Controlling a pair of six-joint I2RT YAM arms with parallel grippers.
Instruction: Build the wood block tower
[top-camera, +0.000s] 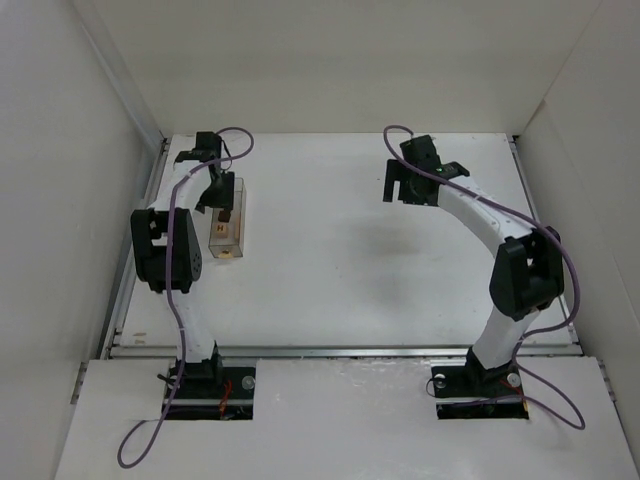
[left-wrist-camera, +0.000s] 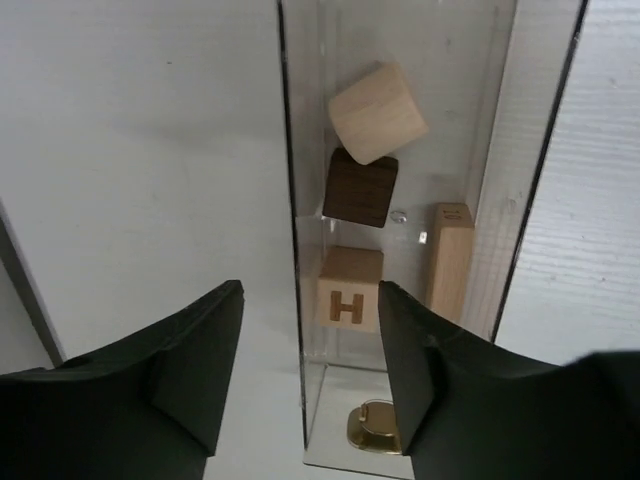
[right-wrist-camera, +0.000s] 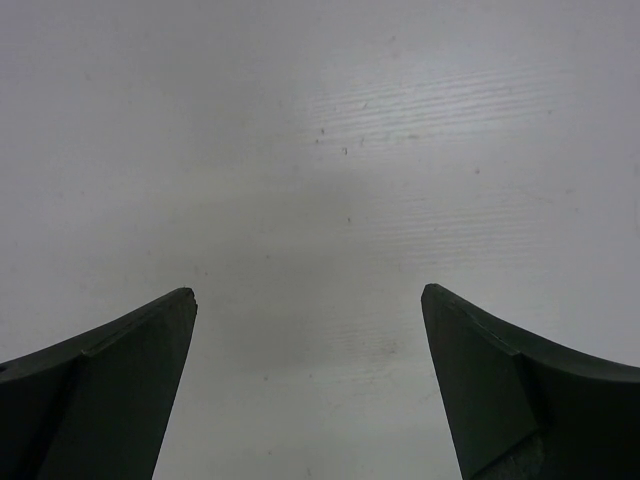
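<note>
The wood blocks lie inside a clear plastic box (left-wrist-camera: 400, 60) at the table's left. In the left wrist view I see a pale rounded block (left-wrist-camera: 377, 113), a dark brown cube (left-wrist-camera: 360, 187), a tan cube marked H (left-wrist-camera: 349, 290) and a pale tan oblong block (left-wrist-camera: 450, 258). My left gripper (left-wrist-camera: 310, 300) is open and empty above the box's far half, its jaws either side of the box's left wall. In the top view it (top-camera: 222, 205) hangs over the box (top-camera: 238, 190). My right gripper (right-wrist-camera: 308, 295) (top-camera: 398, 188) is open and empty over bare table, far from the box.
A brass latch (left-wrist-camera: 372, 428) sits at the box's near end. White walls enclose the table (top-camera: 340, 270) on the left, back and right. A metal rail (top-camera: 340, 351) runs along the near edge.
</note>
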